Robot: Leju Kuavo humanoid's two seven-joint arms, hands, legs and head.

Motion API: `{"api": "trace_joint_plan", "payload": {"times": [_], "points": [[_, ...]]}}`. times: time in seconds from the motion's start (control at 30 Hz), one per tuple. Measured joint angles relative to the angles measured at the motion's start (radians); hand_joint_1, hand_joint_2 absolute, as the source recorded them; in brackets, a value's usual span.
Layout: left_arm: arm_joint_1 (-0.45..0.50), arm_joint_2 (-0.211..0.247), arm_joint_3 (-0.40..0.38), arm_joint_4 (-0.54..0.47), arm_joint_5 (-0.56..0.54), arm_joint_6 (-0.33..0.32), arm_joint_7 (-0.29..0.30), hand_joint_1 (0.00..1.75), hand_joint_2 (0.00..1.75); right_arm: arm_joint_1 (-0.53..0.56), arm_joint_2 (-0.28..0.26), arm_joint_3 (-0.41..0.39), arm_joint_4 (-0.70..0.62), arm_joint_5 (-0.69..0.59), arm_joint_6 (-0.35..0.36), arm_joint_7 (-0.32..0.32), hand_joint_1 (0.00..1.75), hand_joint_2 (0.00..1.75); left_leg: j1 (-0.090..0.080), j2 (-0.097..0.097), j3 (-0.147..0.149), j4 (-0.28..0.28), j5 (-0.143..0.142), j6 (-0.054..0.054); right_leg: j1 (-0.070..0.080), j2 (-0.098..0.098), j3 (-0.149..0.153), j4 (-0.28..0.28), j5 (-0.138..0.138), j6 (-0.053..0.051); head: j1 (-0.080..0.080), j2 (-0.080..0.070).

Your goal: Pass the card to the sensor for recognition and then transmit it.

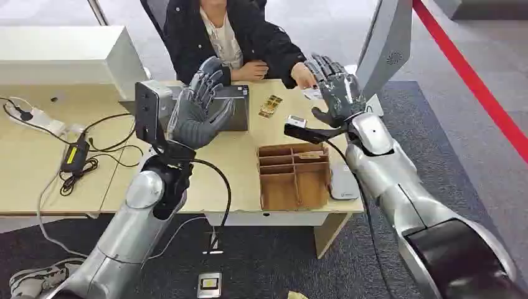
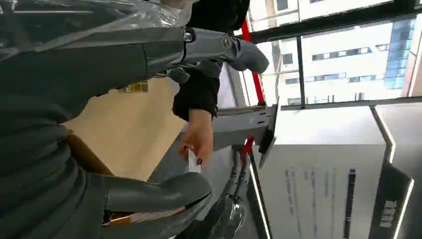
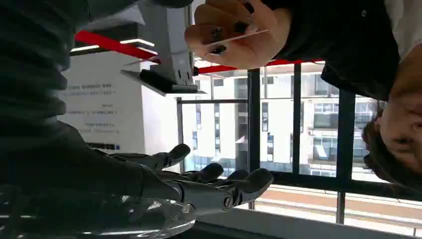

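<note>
From the head view, the right hand (image 1: 336, 90) is raised at about one o'clock over the desk (image 1: 37, 156), fingers apart and holding nothing; the left hand (image 1: 199, 106) is up at eleven o'clock, fingers loosely curled, also holding nothing. The person's hand (image 1: 304, 77) sits just beside the right hand.

In the left wrist view, that person's hand (image 2: 198, 142) pinches a white card (image 2: 193, 162).

In the right wrist view, the card (image 3: 244, 37) is edge-on in the person's fingers, apart from the spread robot fingers (image 3: 219, 186).

My worry: if the fingers close late or off-line, the thin card slips onto the desk or into the wooden organiser (image 1: 294, 177).
</note>
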Motion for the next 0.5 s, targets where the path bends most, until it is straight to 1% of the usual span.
{"api": "trace_joint_plan", "payload": {"times": [0.2, 0.23, 0.27, 0.3, 0.5], "points": [[0.002, 0.0, 0.0, 0.01, -0.005, 0.009, -0.006, 0.0, 1.75, -0.035, 0.013, 0.014, 0.056, -0.014, 0.0, 0.01, 0.0, 1.75, 0.0, 0.0, 0.0, 0.0, 0.0, 0.0, 0.0, 0.0, 0.0, 0.0, 0.0, 0.0, 0.0, 0.0], [0.003, 0.0, 0.0, 0.012, -0.006, 0.01, -0.008, 0.0, 1.75, -0.039, 0.016, 0.016, 0.062, -0.019, 0.0, 0.009, 0.14, 1.75, 0.0, 0.0, 0.0, 0.0, 0.0, 0.0, 0.0, 0.0, 0.0, 0.0, 0.0, 0.0, 0.0, 0.0], [0.003, -0.001, 0.0, 0.015, -0.006, 0.011, -0.008, 0.0, 1.75, -0.042, 0.018, 0.017, 0.068, -0.024, -0.001, 0.008, 1.1, 1.75, 0.0, 0.0, 0.0, 0.0, 0.0, 0.0, 0.0, 0.0, 0.0, 0.0, 0.0, 0.0, 0.0, 0.0], [0.003, -0.001, 0.0, 0.017, -0.006, 0.015, -0.009, 0.0, 1.75, -0.044, 0.019, 0.018, 0.072, -0.027, -0.002, 0.003, 1.75, 1.75, 0.0, 0.0, 0.0, 0.0, 0.0, 0.0, 0.0, 0.0, 0.0, 0.0, 0.0, 0.0, 0.0, 0.0], [0.004, -0.008, 0.0, 0.029, -0.007, 0.019, -0.02, 0.0, 1.75, -0.049, 0.029, 0.019, 0.095, -0.045, -0.006, -0.018, 1.75, 1.75, 0.0, 0.0, 0.0, 0.0, 0.0, 0.0, 0.0, 0.0, 0.0, 0.0, 0.0, 0.0, 0.0, 0.0]]}}
